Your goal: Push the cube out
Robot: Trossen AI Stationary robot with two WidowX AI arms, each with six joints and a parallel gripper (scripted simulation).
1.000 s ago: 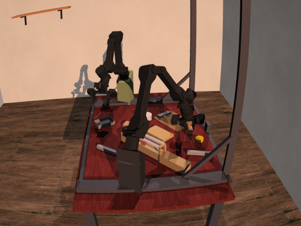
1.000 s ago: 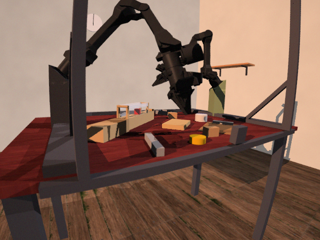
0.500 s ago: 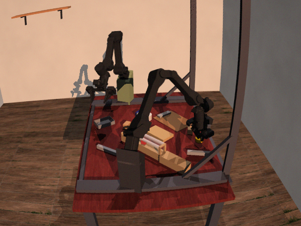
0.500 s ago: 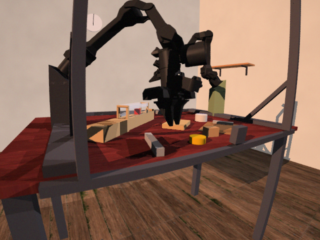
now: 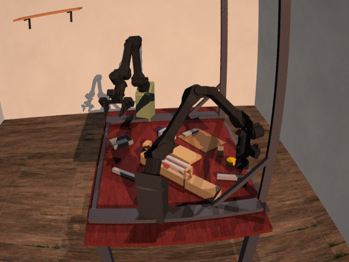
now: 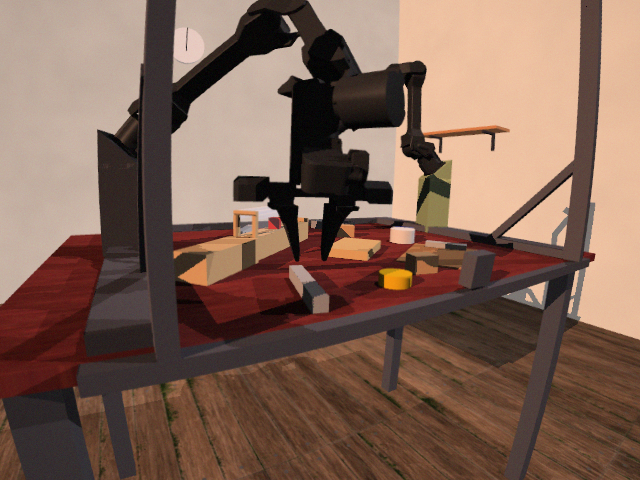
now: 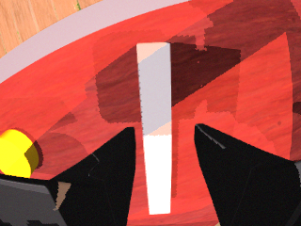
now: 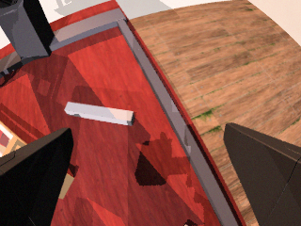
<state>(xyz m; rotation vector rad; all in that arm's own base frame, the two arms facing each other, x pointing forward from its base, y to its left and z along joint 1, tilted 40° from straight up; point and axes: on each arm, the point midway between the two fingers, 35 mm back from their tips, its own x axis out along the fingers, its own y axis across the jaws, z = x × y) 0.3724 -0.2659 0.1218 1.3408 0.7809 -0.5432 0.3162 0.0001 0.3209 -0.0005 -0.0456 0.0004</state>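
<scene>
The long tan channel [image 5: 184, 174] lies slantwise on the red table, with a clear-walled stretch in its middle. The red cube [image 5: 166, 165] sits inside that stretch and also shows in the exterior view [image 6: 274, 222]. My left gripper [image 6: 310, 257] points straight down at the table's right side, just above a grey stick [image 6: 308, 287]. In the left wrist view its fingers stand apart on either side of the stick [image 7: 156, 126], not touching it. My right gripper [image 5: 115, 111] hangs wide open and empty over the far left corner.
A yellow disc [image 5: 230, 161] lies beside the left gripper. A second grey stick [image 5: 122, 173] and a grey tray [image 5: 120, 141] lie on the left. A tan slab [image 5: 186, 154], a brown board [image 5: 204, 140], a small block [image 5: 220, 150] and an olive block [image 5: 145, 100] stand around. Frame posts ring the table.
</scene>
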